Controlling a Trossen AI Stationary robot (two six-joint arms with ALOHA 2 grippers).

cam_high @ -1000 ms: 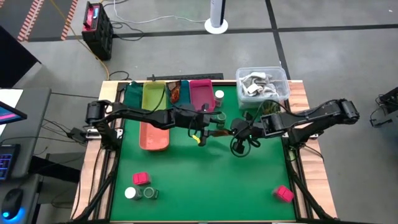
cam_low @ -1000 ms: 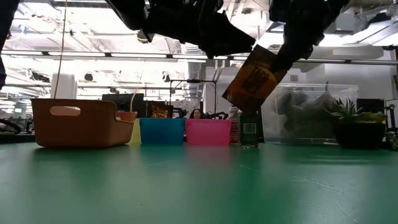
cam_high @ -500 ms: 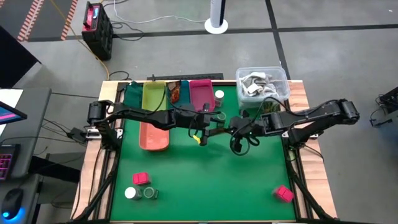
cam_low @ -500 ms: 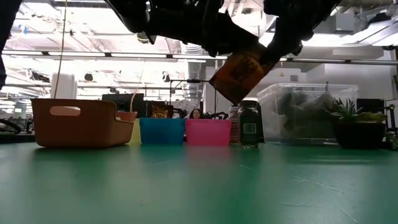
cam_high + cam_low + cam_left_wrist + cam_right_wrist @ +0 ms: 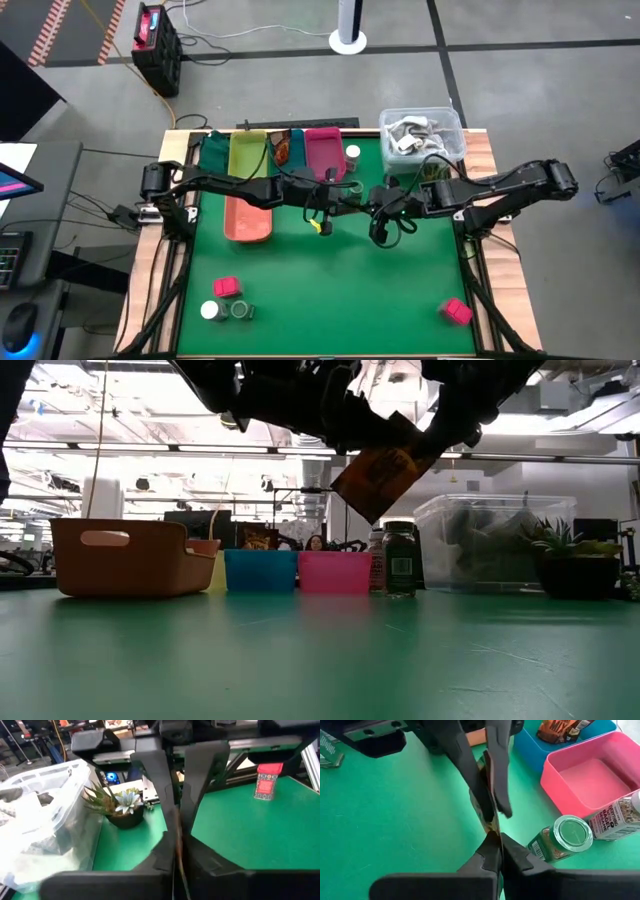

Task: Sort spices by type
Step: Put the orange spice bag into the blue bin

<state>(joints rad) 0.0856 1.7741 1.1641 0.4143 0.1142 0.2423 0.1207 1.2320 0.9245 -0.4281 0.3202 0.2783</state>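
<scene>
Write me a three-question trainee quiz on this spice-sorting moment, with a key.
1. True or false: both grippers are shut on the brown-orange packet above the table.
2. The pink tray holds: A) a packet B) a green jar C) nothing
3. Fill in: the lone pink box sits near the table's front ____ corner, seen from above.

Key
1. True. The left gripper and right gripper pinch the packet from opposite edges.
2. C. In the right wrist view it is empty; a green-lidded jar stands beside it on the green mat.
3. Right.
</scene>
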